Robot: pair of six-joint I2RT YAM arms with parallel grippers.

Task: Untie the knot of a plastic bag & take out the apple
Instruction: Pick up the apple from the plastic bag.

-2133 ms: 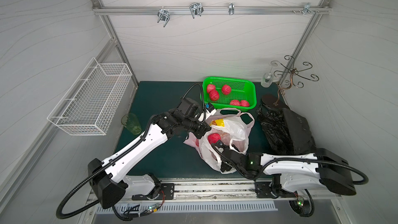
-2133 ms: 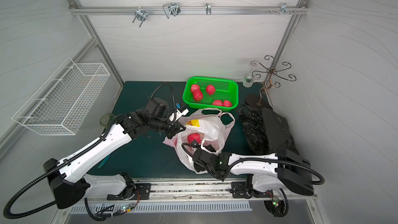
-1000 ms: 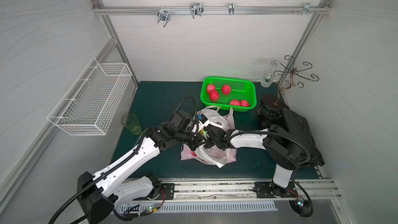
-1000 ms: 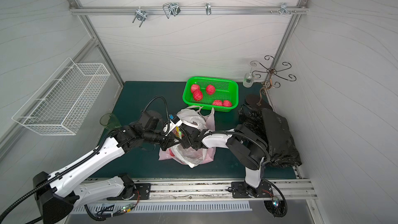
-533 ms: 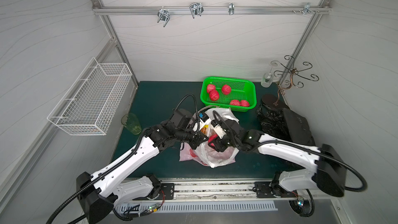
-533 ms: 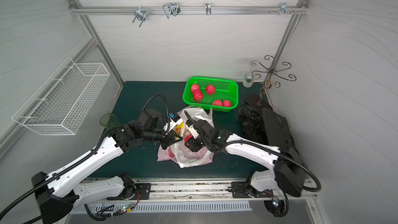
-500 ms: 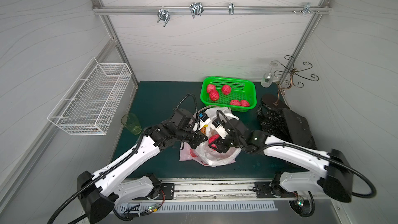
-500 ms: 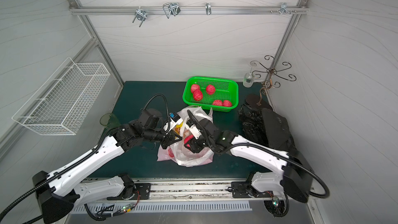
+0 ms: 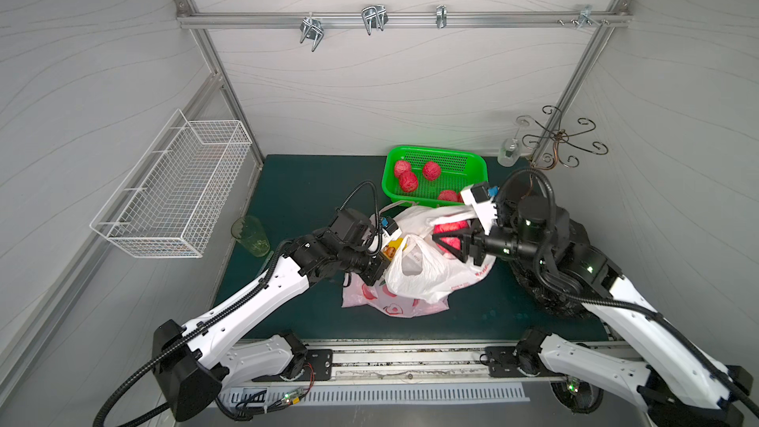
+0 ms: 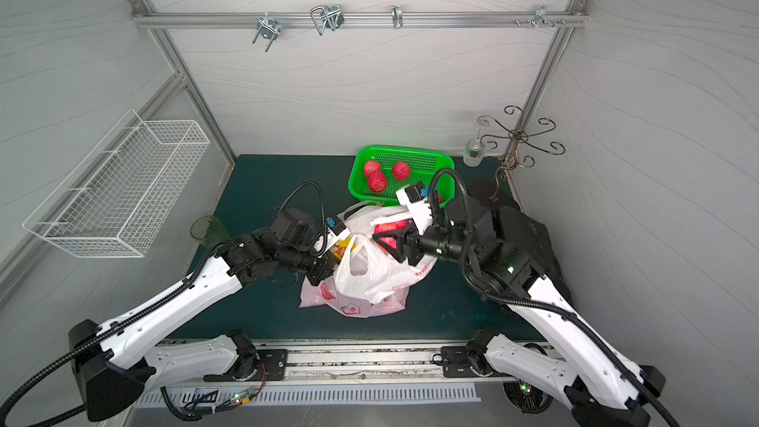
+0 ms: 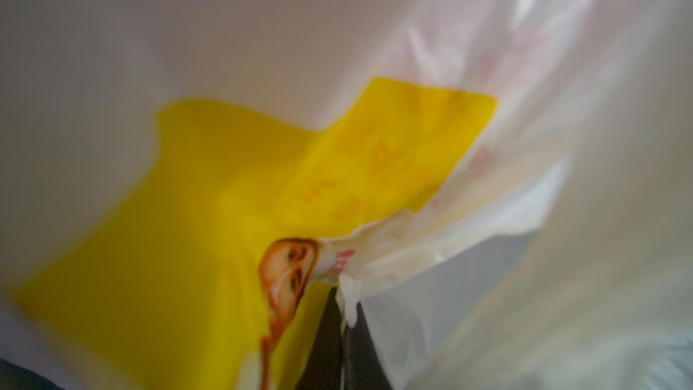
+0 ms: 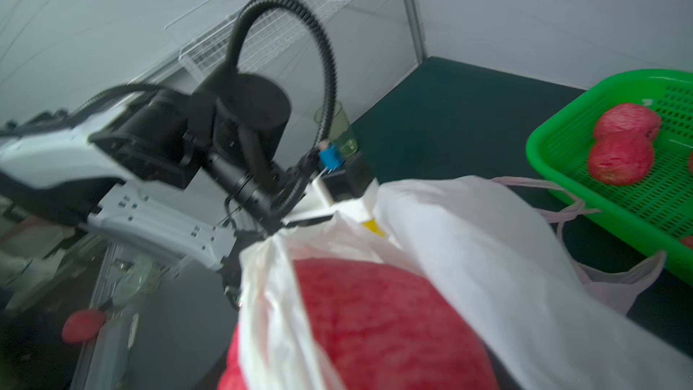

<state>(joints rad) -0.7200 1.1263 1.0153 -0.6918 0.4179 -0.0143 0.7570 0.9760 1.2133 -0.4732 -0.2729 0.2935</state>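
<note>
- The right end effector (image 9: pixel 449 242) is clamped on the apple (image 9: pixel 449 225). Its black fingers are closed round the red-netted fruit at the open mouth of the plastic bag (image 9: pixel 415 277), on the bag's right side.
- In the right wrist view the apple (image 12: pixel 375 328) fills the near field, and white film from the bag's mouth is draped across it.
- The left end effector (image 9: pixel 378 271) is pressed together on the bag's left edge. In the left wrist view its dark fingers (image 11: pixel 326 339) pinch a bunched strip of the film.
- A yellow print shows on the bag's film, just beside the left end effector's grip.
- A pink bag (image 9: pixel 382 301) with red prints lies flat under the plastic bag, on its near side towards the arm bases.
- The pink bag rests on the dark green tabletop (image 9: pixel 312 182).
- A green basket (image 9: pixel 435 151) stands just beyond the bag towards the back wall, holding several more netted apples (image 9: pixel 404 180).
- A green cup (image 9: pixel 251 236) stands upright, well apart from the bag on its left.
- A black sack (image 9: pixel 548 301) lies to the bag's right, partly hidden by the right arm.
- A wire basket (image 9: pixel 172 195) hangs on the side wall, far to the bag's left.
</note>
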